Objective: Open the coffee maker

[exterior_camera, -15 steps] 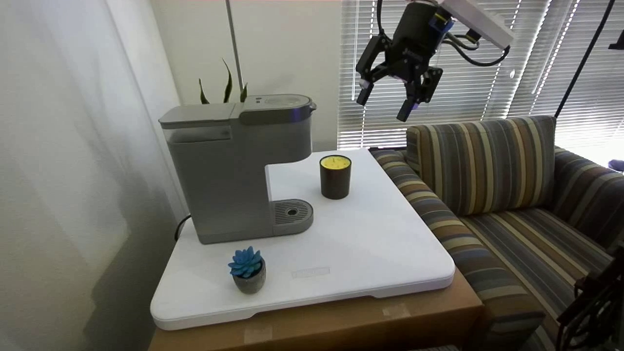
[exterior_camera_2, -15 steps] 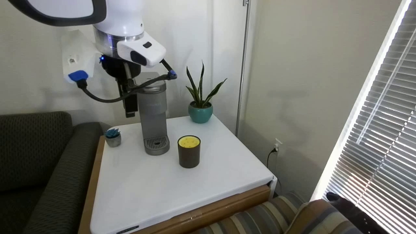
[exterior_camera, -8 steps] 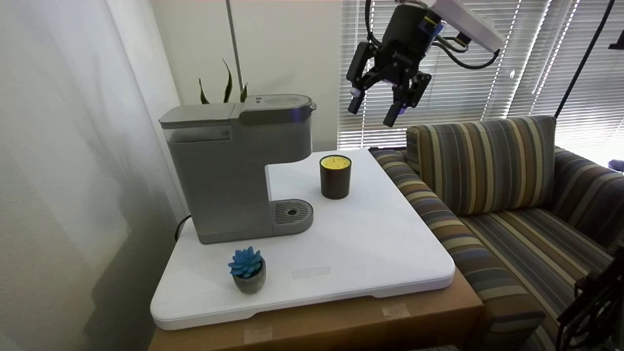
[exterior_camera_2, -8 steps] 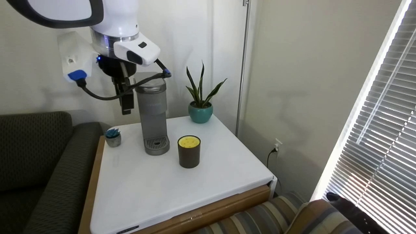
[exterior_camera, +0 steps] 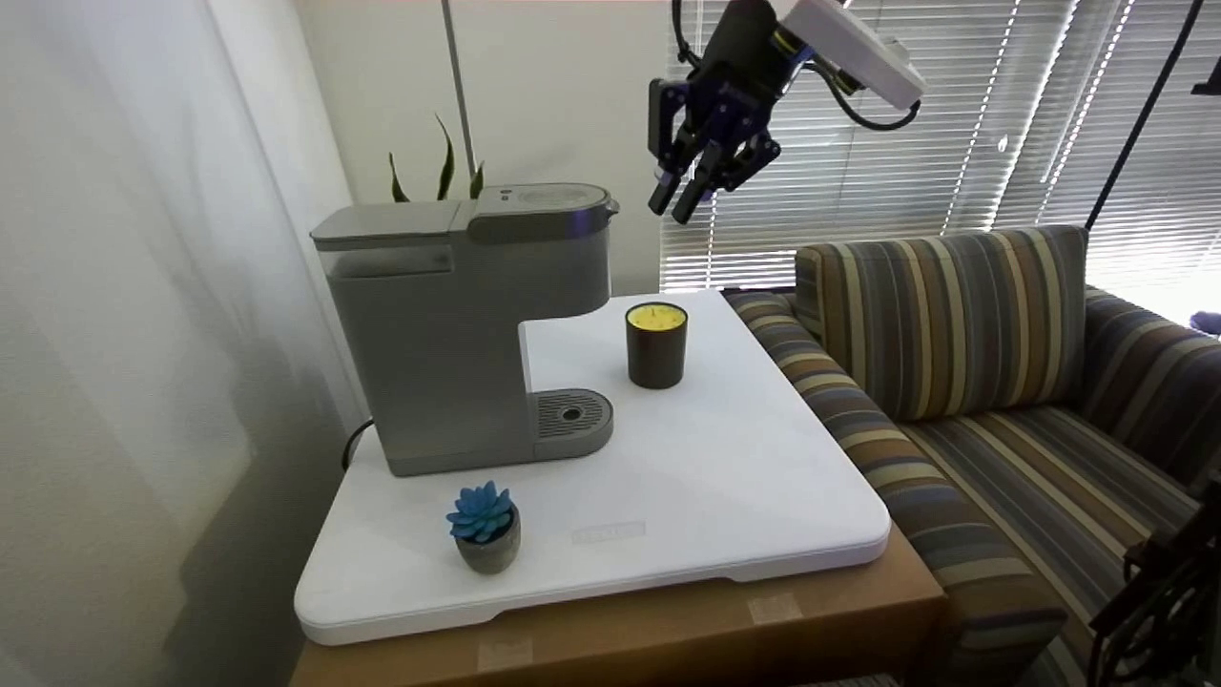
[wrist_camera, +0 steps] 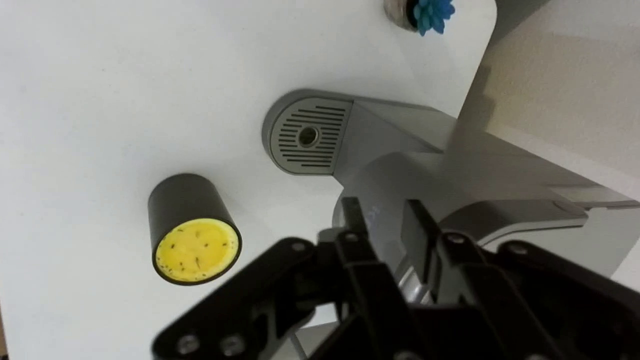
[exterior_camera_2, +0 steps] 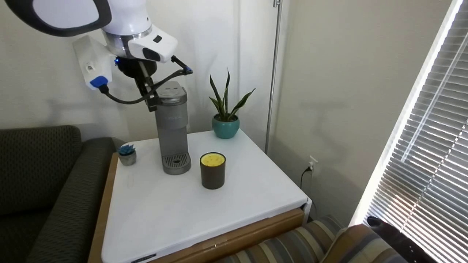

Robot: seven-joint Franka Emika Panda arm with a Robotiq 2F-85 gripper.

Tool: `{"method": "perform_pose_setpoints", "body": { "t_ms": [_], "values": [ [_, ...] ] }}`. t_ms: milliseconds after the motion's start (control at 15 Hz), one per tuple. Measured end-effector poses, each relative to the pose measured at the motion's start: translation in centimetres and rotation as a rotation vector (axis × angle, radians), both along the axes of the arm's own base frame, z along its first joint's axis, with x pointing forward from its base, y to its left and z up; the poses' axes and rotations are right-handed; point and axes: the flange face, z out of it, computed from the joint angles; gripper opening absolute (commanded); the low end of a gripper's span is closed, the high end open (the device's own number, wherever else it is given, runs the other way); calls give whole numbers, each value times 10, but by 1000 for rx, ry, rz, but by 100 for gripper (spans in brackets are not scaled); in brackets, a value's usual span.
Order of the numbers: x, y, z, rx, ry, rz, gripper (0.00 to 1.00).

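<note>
Grey and boxy, the single-serve coffee maker stands close by the gripper, apart from its fingertips, lid down. Those tips leave a narrow gap (I can see through it); lower than them stands the yellow-waxed candle jar.

Over on the white tabletop stand a dark, yellow-topped candle jar, a grey-potted blue succulent and a teal-potted plant, with a striped armchair right alongside.

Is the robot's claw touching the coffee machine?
No, in an exterior view a visible gap separates the gripper from the coffee machine.
</note>
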Motion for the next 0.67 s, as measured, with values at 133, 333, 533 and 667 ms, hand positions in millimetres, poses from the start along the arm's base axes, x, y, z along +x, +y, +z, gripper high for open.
{"method": "perform_pose_setpoints", "body": {
  "t_ms": [133, 333, 533, 667],
  "values": [
    [3, -1, -7, -12, -26, -21, 0],
    [7, -5, -19, -29, -49, -50, 0],
    [11, -10, -27, -30, -67, -83, 0],
    [14, -11, -30, -14, -70, -103, 0]
  ]
}}
